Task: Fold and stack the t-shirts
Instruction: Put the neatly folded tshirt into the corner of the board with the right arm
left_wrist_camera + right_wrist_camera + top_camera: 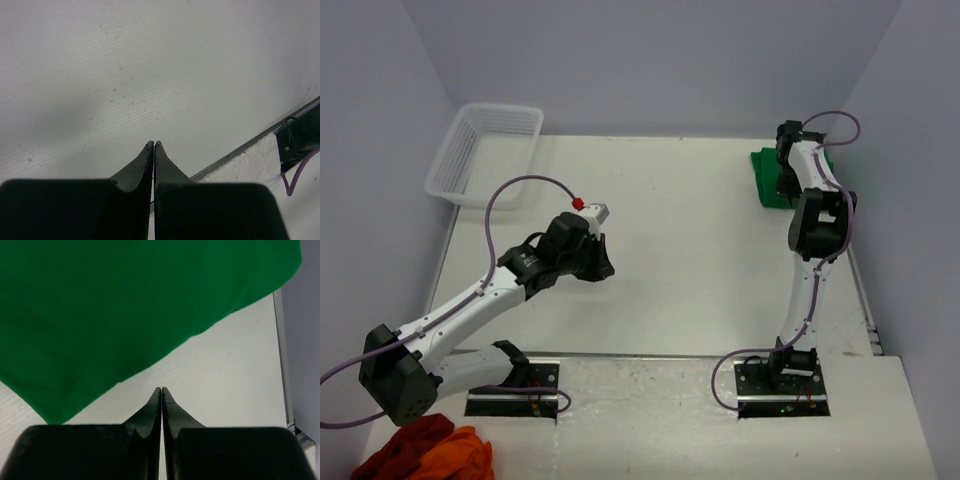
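Closed tight and empty, both pairs of jaws are held over the table (150, 75); the folded green t-shirt (125, 310) is seen just beyond the right pair.

You have 2 arms of 1 build: white links with black joint housings. The left arm (470, 300) and right arm (807, 290) each trail a purple cable (532, 178) and stand on a black base plate (545, 380). Near the left wrist sits a red knob (578, 203) on a grey block (598, 211). The left gripper (154, 145) and right gripper (161, 390) each have 2 black fingers tapering to thin tips.
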